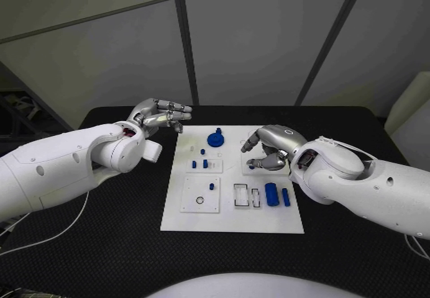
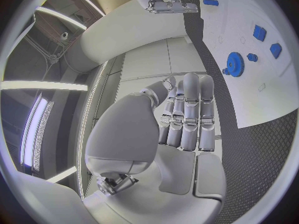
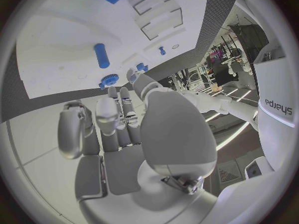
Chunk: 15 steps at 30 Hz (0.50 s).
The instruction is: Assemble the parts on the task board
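Note:
The white task board point(image 1: 233, 214) lies mid-table. A blue gear point(image 1: 216, 139) point(image 2: 235, 63) point(image 3: 110, 79) stands at its far edge, with two small blue pieces point(image 1: 199, 164) nearer. A blue cylinder point(image 1: 271, 194) and a thin blue bar point(image 1: 286, 197) lie at the right, beside the empty slots point(image 1: 243, 195). My right hand point(image 1: 269, 149) point(image 2: 168, 0) hovers over the board's far right part, fingers loosely bent, holding nothing. A blue peg point(image 3: 101, 55) lies on the board ahead of it. My left hand point(image 1: 161, 115) hangs over the black table just left of the board's far corner, empty.
A small blue peg point(image 1: 212, 185) and a black ring point(image 1: 200, 200) sit on the left sub-plate. Black table point(image 1: 117, 242) surrounds the board on all sides. A white cable point(image 1: 54, 239) trails at the left.

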### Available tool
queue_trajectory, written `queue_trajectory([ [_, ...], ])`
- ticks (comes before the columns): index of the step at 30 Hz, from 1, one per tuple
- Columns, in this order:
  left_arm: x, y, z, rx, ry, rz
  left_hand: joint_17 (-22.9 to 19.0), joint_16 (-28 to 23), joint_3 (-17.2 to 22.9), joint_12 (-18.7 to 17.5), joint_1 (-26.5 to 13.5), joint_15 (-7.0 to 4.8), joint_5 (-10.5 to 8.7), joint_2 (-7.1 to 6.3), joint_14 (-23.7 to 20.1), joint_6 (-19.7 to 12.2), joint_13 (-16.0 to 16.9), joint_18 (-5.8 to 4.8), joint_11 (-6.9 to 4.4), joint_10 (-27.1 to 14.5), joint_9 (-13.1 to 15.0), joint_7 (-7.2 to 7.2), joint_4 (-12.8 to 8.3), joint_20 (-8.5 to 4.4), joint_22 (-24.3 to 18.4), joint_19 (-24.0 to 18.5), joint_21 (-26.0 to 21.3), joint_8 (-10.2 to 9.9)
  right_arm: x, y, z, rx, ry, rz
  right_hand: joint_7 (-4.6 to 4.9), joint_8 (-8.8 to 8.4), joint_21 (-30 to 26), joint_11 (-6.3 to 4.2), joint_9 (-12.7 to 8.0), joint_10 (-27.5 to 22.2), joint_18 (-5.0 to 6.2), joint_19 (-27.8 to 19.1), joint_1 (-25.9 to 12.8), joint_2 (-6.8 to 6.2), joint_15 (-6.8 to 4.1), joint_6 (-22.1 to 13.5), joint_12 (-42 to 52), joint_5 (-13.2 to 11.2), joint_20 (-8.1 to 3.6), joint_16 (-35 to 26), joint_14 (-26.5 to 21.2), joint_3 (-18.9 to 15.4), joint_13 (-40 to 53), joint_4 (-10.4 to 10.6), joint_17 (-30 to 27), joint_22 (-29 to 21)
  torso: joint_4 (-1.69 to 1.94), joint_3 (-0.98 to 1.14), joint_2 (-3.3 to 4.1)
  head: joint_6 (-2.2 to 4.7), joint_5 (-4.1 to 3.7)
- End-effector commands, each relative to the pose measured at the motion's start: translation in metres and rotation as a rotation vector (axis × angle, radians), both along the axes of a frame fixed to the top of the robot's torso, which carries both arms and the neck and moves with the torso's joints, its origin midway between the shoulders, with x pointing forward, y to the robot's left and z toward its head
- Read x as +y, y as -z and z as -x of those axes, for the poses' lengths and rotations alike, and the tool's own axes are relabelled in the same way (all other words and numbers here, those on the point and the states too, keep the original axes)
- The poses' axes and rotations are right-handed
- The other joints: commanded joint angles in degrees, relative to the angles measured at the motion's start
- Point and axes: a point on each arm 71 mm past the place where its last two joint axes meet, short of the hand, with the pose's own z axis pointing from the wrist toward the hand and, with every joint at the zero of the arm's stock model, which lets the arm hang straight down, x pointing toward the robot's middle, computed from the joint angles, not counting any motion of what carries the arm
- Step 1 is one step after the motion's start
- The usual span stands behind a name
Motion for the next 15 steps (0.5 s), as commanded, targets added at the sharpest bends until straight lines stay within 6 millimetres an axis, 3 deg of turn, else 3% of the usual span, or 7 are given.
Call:
queue_trajectory([
  [1, -0.0017, -0.0019, 0.0003, -0.01, 0.015, 0.011, -0.09, -0.33, -0.17, -0.2, -0.17, 0.14, -0.27, 0.49, 0.03, 0.09, -0.05, -0.23, -0.1, -0.44, -0.05, 0.19, -0.18, 0.21, -0.07, 0.0, -0.25, -0.17, -0.0019, 0.0072, -0.0032, 0.07, 0.029, 0.115, -0.2, -0.03, -0.33, 0.14, -0.14, -1.03, 0.43, 0.29, 0.42, -0.24, 0.22, -0.68, -0.21, -0.24, 0.27, 0.11, 0.25, -0.97, -0.12, 0.1, -0.38, 5.69, 0.14, -0.04, 0.03, 0.0, -0.18],
  [15, -0.0013, -0.0023, 0.001, -0.011, 0.016, 0.012, -0.09, -0.33, -0.17, -0.2, -0.17, 0.14, -0.27, 0.49, 0.03, 0.09, -0.05, -0.23, -0.1, -0.44, -0.05, 0.19, -0.18, 0.21, -0.07, 0.0, -0.25, -0.17, 0.0045, 0.0137, -0.0104, 0.076, 0.052, 0.217, -0.17, 0.12, -0.57, 0.26, -0.28, -1.88, 0.47, 0.28, 2.1, 0.92, 0.35, -0.54, 0.05, -0.26, 0.44, 0.5, 0.15, -2.23, -0.04, 0.41, -0.65, 5.6, 0.06, 0.03, 0.02, -0.07, 0.05],
])
